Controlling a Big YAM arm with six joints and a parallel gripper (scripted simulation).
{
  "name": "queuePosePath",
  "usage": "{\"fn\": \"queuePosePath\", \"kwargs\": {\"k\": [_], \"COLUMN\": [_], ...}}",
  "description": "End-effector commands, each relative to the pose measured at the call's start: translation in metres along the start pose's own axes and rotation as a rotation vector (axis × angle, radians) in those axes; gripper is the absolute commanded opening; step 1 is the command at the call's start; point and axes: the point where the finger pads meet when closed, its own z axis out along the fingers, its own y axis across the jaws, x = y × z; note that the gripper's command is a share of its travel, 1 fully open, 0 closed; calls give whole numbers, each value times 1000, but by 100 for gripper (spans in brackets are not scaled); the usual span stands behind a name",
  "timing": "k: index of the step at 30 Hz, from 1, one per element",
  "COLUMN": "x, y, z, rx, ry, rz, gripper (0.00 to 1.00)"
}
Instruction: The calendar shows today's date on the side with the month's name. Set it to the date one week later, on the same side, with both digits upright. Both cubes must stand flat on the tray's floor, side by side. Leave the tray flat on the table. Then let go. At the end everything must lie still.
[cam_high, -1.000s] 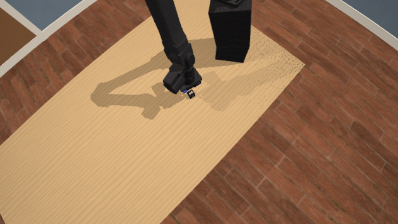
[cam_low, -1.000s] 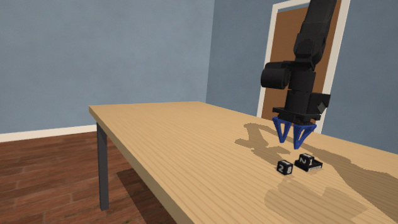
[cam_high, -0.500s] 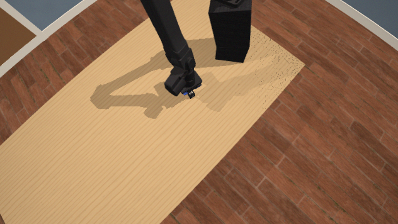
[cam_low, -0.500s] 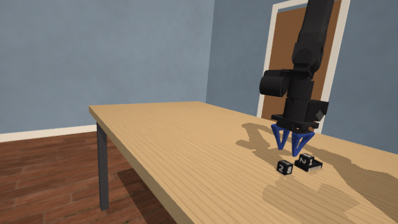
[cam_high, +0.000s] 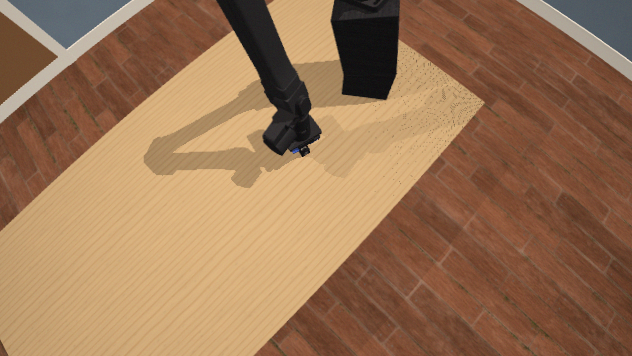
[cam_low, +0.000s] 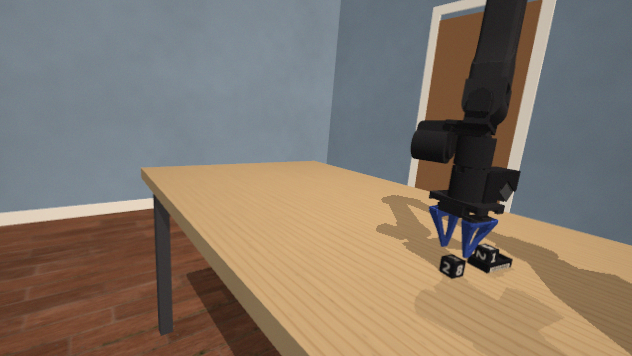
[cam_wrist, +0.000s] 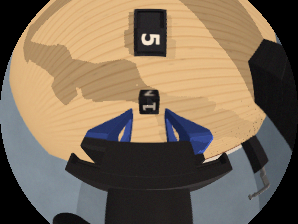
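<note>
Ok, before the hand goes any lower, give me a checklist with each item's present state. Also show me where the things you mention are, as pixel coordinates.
1. Hand (cam_high: 300, 148) (cam_low: 455, 250) (cam_wrist: 148, 112) open and holding nothing: ok.
2. Loose cube (cam_high: 305, 151) (cam_low: 452, 266) (cam_wrist: 149, 102) lined up sideways with the gap between the fingers: ok.
3. Tray (cam_low: 500, 267) (cam_wrist: 135, 30) flat on the table: ok.
4. Both cubes in the tray: not ok, only one cube (cam_low: 486, 254) (cam_wrist: 150, 38) is.
5. Month side's present reading: cannot tell.

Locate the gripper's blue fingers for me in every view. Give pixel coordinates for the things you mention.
Top: just above the middle, mostly hidden under the arm.
Exterior: lower right, pointing down.
Wrist: lower half, one either side of centre, these being the blue fingers (cam_high: 295, 150) (cam_low: 467, 240).
Shared landmark: the wooden tabletop (cam_high: 225, 250) (cam_low: 300, 225) (cam_wrist: 210, 85).
</note>
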Motion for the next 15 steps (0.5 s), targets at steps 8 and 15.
{"fn": "queuePosePath", "kwargs": {"k": [8, 15], "x": [-2, -3], "y": [-1, -2], "z": [8, 8], "rx": [4, 6], "ry": [-2, -3], "rz": [-4, -3], "gripper": [46, 46]}}
